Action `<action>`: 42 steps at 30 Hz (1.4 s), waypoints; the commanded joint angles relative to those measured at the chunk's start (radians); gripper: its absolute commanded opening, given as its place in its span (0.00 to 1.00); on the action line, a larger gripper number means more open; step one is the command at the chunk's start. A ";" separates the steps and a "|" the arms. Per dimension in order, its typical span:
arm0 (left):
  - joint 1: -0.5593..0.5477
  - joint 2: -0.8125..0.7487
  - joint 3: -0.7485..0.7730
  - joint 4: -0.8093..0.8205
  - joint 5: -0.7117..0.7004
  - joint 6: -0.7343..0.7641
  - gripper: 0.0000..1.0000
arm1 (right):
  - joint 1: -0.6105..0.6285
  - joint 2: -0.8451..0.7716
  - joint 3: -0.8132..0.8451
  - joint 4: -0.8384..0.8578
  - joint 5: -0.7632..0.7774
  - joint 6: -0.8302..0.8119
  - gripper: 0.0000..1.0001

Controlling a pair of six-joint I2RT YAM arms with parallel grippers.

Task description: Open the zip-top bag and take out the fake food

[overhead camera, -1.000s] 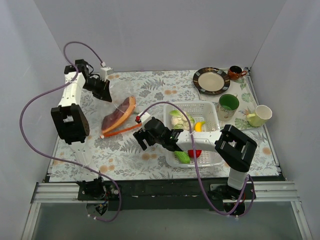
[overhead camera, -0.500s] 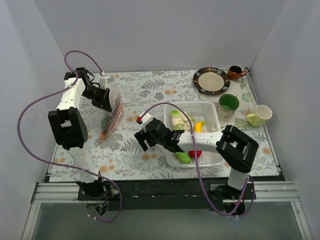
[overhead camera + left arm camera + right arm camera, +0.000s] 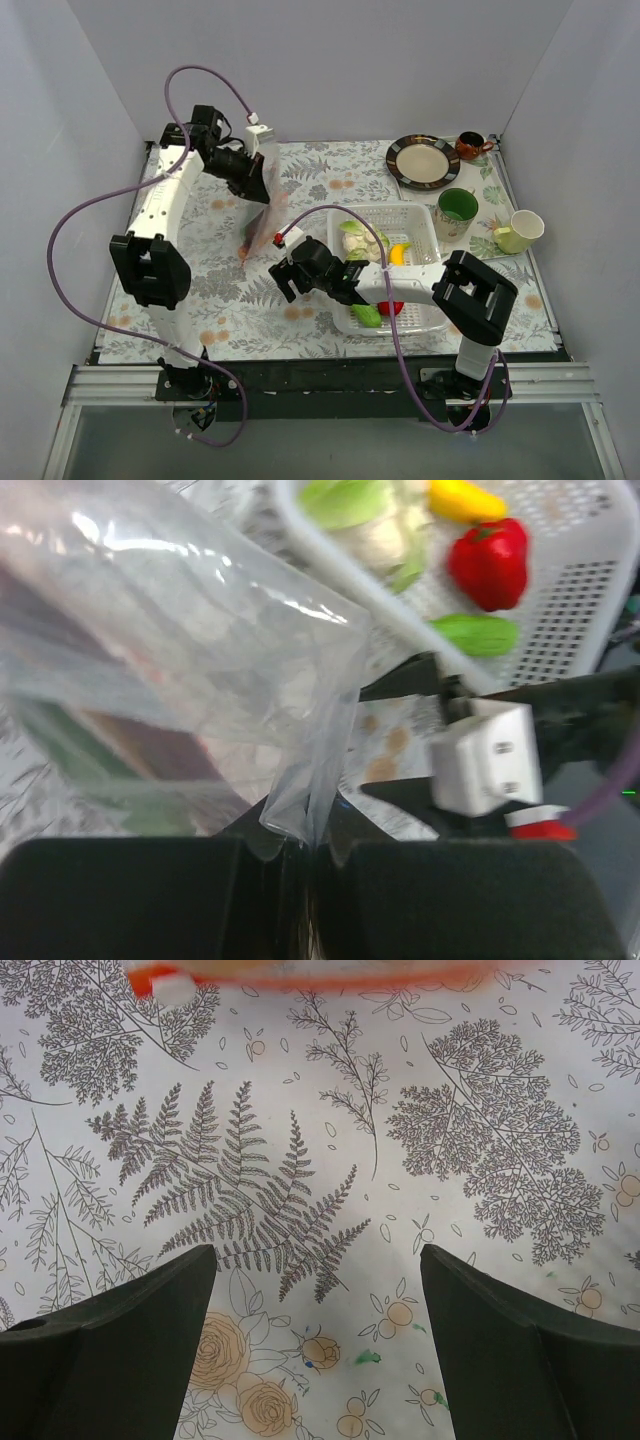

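My left gripper is shut on a bottom corner of the clear zip-top bag and holds it up above the table, left of the tray. The bag hangs down with its orange-red zip strip lowest. In the left wrist view the bag is pinched between my fingers; blurred dark red and green shapes show inside it. My right gripper is open and empty, low over the cloth below the bag; the zip strip shows at the top of its view. A cabbage, yellow piece, red pepper and cucumber lie in the tray.
The white perforated tray sits right of centre. A brown-rimmed plate, a small brown cup, a green cup and a pale cup stand at the back right. Grey walls close the sides.
My left arm has lifted the bag off the table and swung it right and back, toward the tray; the bag now hangs zip-down. The right gripper has barely moved.
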 commanded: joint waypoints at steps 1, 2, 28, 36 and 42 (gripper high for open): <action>-0.052 -0.070 -0.066 -0.063 0.116 -0.048 0.00 | -0.001 -0.061 0.003 0.035 0.037 0.006 0.91; -0.059 -0.075 -0.070 -0.063 0.119 -0.052 0.00 | -0.002 -0.074 0.000 0.030 0.046 0.006 0.91; 0.372 0.060 -0.644 0.443 -0.349 0.125 0.00 | -0.004 -0.005 0.077 -0.008 0.049 -0.029 0.90; 0.203 0.044 -0.742 0.509 -0.434 0.118 0.00 | -0.024 0.120 0.244 -0.013 -0.001 -0.049 0.90; 0.172 0.054 -0.754 0.505 -0.464 0.116 0.00 | -0.041 0.215 0.306 -0.016 -0.047 -0.040 0.87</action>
